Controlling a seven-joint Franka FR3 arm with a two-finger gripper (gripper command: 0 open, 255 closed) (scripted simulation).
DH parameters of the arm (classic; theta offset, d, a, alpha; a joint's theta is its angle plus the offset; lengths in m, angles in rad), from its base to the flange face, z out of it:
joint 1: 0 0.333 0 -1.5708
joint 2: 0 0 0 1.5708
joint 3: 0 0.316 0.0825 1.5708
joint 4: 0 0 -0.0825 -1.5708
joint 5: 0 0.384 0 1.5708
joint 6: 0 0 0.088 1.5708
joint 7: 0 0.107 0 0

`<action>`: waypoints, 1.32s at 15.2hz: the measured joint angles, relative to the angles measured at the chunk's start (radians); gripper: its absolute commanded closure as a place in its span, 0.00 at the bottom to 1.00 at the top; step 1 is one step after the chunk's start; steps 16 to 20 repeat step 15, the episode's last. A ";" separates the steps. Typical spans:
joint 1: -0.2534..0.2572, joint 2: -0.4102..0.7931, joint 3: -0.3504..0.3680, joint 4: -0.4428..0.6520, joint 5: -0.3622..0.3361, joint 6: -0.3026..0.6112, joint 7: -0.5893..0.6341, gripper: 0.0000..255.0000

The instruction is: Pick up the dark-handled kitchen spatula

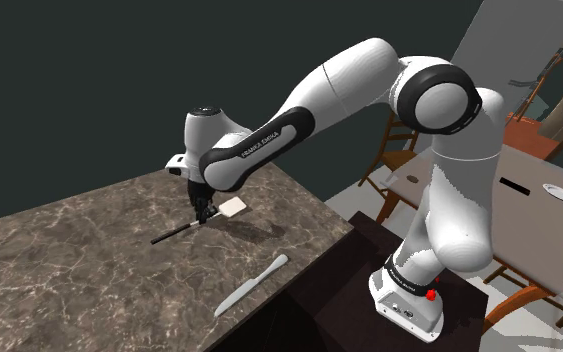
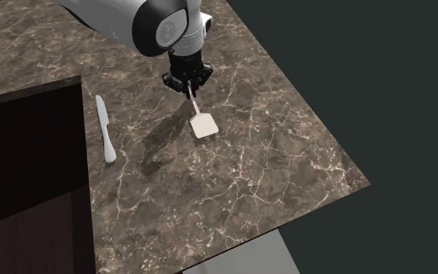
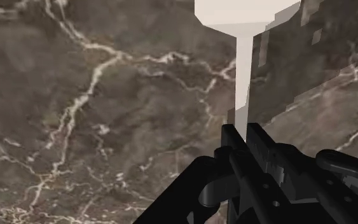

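Observation:
The spatula has a pale square blade [image 1: 234, 205] and a thin dark handle [image 1: 169, 234] that slants down toward the shoulder view's left. It is over the brown marble countertop [image 1: 69, 270]. My black gripper [image 1: 202, 210] is shut on it where the pale neck meets the handle. In the second exterior view the gripper [image 2: 190, 84] points down with the blade [image 2: 203, 124] sticking out just beyond it. In the wrist view the fingers [image 3: 231, 149] close on the pale neck [image 3: 241, 83]. I cannot tell whether the spatula is off the surface.
A pale table knife [image 1: 252, 285] lies near the counter's front edge [image 2: 104, 128], close to the dark stand [image 2: 22, 148]. Wooden chairs [image 1: 394, 150] and a table [image 1: 529, 190] stand past the counter's right end. The countertop [image 2: 287, 156] runs on well past the blade.

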 measured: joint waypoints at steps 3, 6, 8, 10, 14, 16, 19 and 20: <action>-0.002 -0.024 0.002 0.001 0.003 -0.024 -0.001 1.00; -0.004 -0.045 0.003 0.014 0.006 -0.058 -0.003 1.00; -0.004 -0.065 0.004 0.020 0.008 -0.084 -0.003 1.00; -0.003 -0.076 0.005 0.030 0.009 -0.105 0.000 1.00; -0.007 -0.105 0.006 0.045 0.013 -0.150 -0.004 1.00; -0.007 -0.110 0.006 0.048 0.014 -0.156 -0.004 1.00; -0.007 -0.110 0.006 0.048 0.014 -0.156 -0.004 1.00; -0.007 -0.110 0.006 0.048 0.014 -0.156 -0.004 1.00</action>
